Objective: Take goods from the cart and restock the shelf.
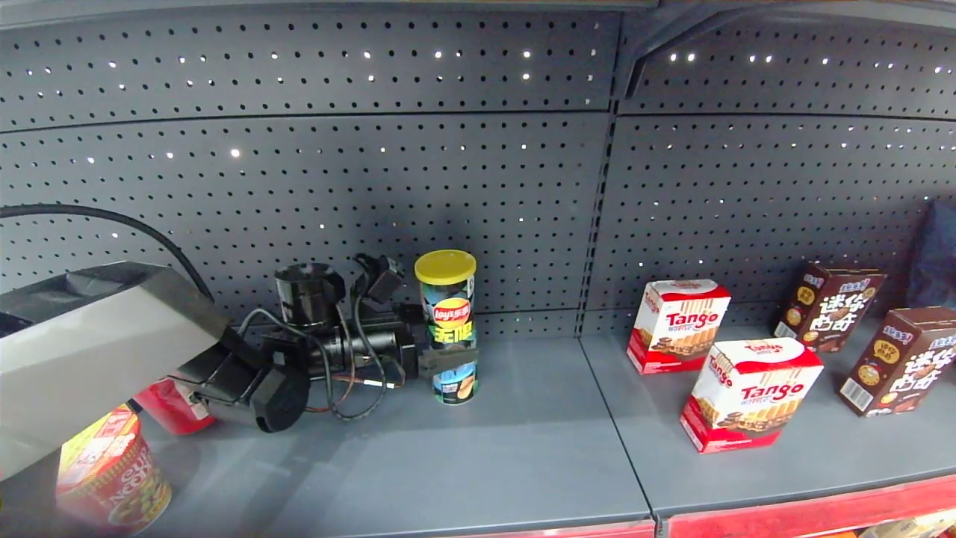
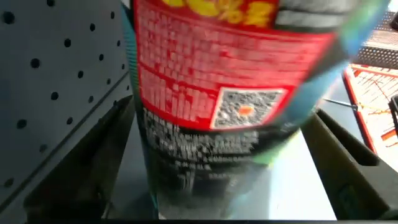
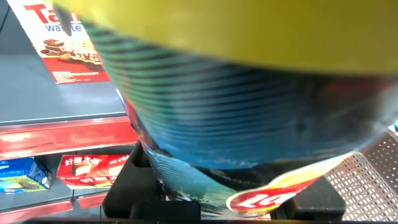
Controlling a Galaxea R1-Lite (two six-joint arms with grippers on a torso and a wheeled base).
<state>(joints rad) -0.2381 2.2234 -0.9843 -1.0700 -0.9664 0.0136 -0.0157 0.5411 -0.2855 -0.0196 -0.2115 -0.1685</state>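
A chips can (image 1: pixel 447 314) with a yellow lid stands upright on the grey shelf (image 1: pixel 523 448), close to the pegboard back. My left gripper (image 1: pixel 448 362) reaches in from the left and is open around its lower part, one finger crossing the front. In the left wrist view the can (image 2: pixel 224 93) sits between the two dark fingers (image 2: pixel 68 174). A second chips can (image 3: pixel 236 112) with a yellow lid lies close against the right wrist camera, with my right gripper (image 3: pixel 230 205) shut on it.
Two red-and-white wafer boxes (image 1: pixel 678 325) (image 1: pixel 747 392) and two brown boxes (image 1: pixel 827 305) (image 1: pixel 900 359) stand on the shelf's right half. A red noodle cup (image 1: pixel 112 478) sits front left under my left arm. The cart's mesh (image 3: pixel 367 180) shows beside the second can.
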